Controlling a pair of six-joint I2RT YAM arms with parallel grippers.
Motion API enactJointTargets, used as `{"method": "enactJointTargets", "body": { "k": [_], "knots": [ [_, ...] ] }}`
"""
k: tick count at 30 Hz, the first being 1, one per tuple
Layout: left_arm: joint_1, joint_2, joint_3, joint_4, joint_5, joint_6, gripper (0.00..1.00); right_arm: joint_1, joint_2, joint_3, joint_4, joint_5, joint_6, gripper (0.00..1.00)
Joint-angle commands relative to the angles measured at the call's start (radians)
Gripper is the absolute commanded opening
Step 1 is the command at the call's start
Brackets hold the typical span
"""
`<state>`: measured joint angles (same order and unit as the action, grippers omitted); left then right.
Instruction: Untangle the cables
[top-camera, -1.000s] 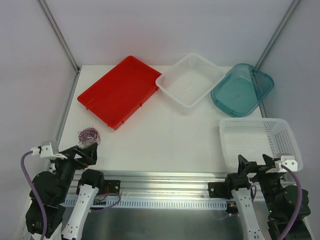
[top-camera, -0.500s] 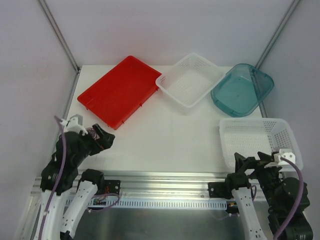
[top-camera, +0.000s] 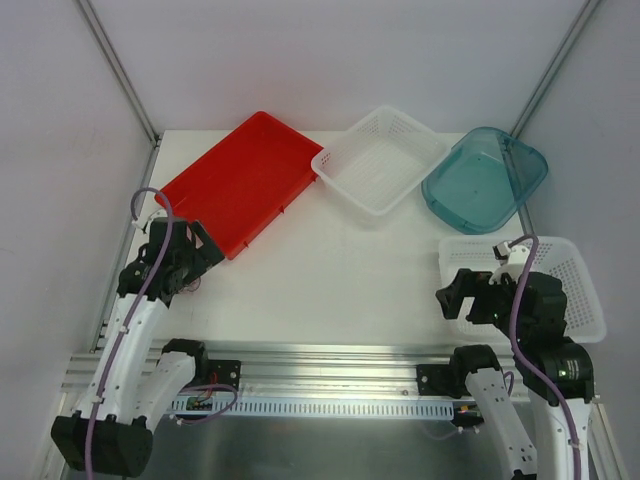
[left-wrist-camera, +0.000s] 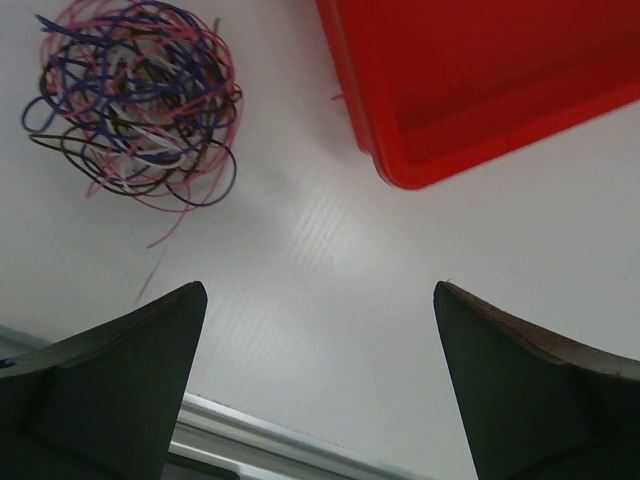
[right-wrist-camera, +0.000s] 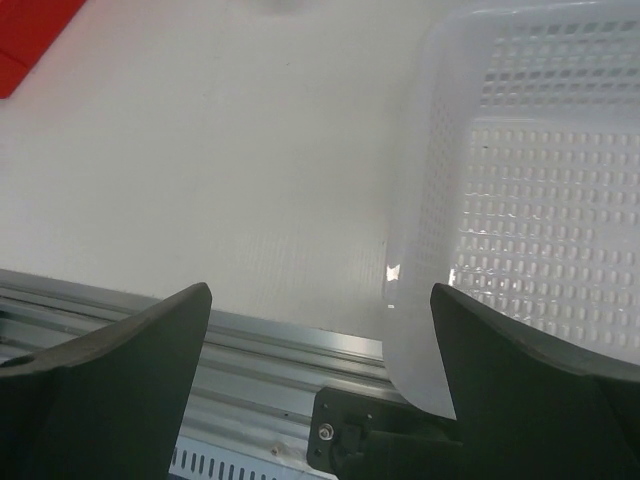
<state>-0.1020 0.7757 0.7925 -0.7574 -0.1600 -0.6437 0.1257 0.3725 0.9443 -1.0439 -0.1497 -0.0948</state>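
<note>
While both arms reach out over a white worktop (top-camera: 330, 270), neither one holds anything. Seen from above, the left arm stretches toward the left side of the worktop. The left fingers (left-wrist-camera: 110, 390) are spread wide apart, released, with bare worktop between them.

From the left wrist camera, the cables (left-wrist-camera: 130, 100) lie as one tangled ball of very thin wires in purple, pinkish red, dark brown or black, and whitish. The ball rests on the worktop beyond the left-hand finger, apart from both fingers. One loose reddish strand trails out of the ball toward the fingers. To the right of the ball, not touching it, sits the corner of a shallow red tray (left-wrist-camera: 480, 80). In the overhead view the tangle is mostly hidden by the left arm's wrist.

On the right side, the right fingers (right-wrist-camera: 110, 390) are likewise spread wide and released, grasping nothing. They hang above the near edge of the worktop. A white perforated basket (right-wrist-camera: 520, 150) lies beneath the right-hand finger, and a metal rail (right-wrist-camera: 250, 365) runs along the worktop's front edge.

At the back of the worktop, from left to right, stand the red tray, a second white perforated basket (top-camera: 380, 160) and a translucent teal tub (top-camera: 485, 180). All three sit close together, corner to corner.
</note>
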Motion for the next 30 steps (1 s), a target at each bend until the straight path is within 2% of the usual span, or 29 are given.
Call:
{"method": "enactJointTargets", "body": {
  "k": [1, 8, 15, 19, 20, 22, 23, 27, 30],
  "knots": [
    [0.083, 0.063, -0.016, 0.088, -0.093, -0.017, 0.99, -0.001, 0.012, -0.047, 0.108, -0.1, 0.049, 0.97],
    [0.264, 0.252, -0.09, 0.23, -0.041, -0.017, 0.99, -0.001, 0.052, -0.136, 0.229, -0.183, 0.075, 0.97],
    [0.292, 0.471, -0.072, 0.259, -0.067, -0.043, 0.98, 0.0, 0.071, -0.197, 0.298, -0.274, 0.124, 0.97],
    [0.292, 0.502, -0.117, 0.273, -0.033, -0.089, 0.86, 0.003, 0.049, -0.203, 0.295, -0.254, 0.109, 0.97],
    [0.292, 0.502, -0.128, 0.274, -0.026, -0.094, 0.76, 0.003, 0.045, -0.21, 0.297, -0.251, 0.115, 0.97],
    [0.292, 0.496, -0.156, 0.282, 0.007, -0.106, 0.66, 0.003, 0.04, -0.219, 0.309, -0.261, 0.138, 0.97],
    [0.292, 0.493, -0.165, 0.282, 0.023, -0.108, 0.54, 0.003, 0.043, -0.231, 0.315, -0.27, 0.148, 0.97],
    [0.283, 0.439, -0.196, 0.283, 0.068, -0.094, 0.3, 0.012, 0.062, -0.262, 0.36, -0.332, 0.17, 0.98],
    [0.237, 0.376, -0.228, 0.285, 0.097, -0.094, 0.2, 0.029, 0.08, -0.263, 0.36, -0.318, 0.152, 0.98]
  ]
}}
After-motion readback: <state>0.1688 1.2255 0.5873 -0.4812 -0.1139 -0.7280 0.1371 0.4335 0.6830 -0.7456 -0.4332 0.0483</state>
